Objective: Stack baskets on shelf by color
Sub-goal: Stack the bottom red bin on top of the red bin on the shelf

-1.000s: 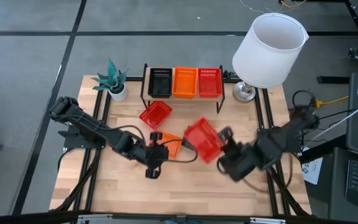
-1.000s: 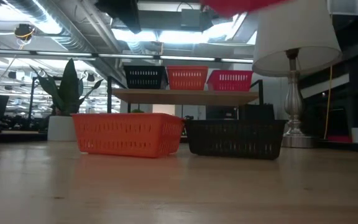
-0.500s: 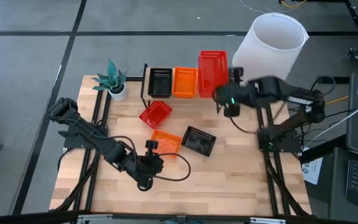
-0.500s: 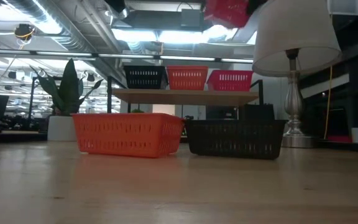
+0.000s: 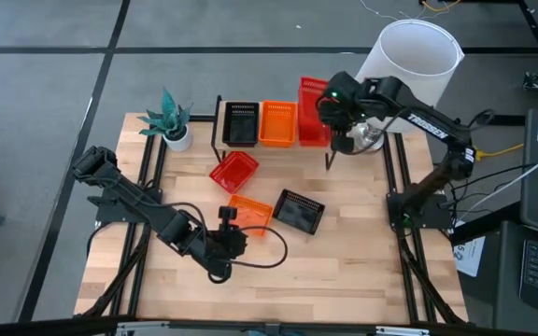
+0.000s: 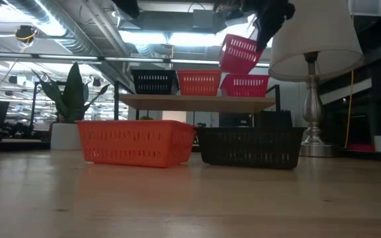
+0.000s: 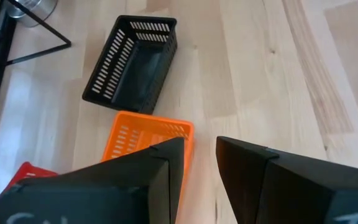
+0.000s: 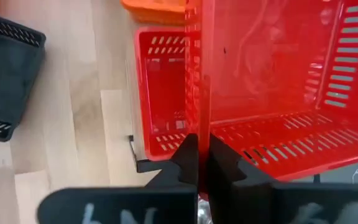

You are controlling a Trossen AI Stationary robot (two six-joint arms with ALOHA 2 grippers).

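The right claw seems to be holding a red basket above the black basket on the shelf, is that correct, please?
Not quite: the right claw holds the red basket above the red shelf basket, not the black one, as the low view shows.

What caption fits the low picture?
Right gripper holds a tilted red basket above the red one on the shelf.

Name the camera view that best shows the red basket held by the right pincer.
The low view: the held red basket hangs tilted, clear above the red basket on the shelf. The right wrist view shows the right pincer shut on its wall. The high view shows it foreshortened; the left wrist view misses it.
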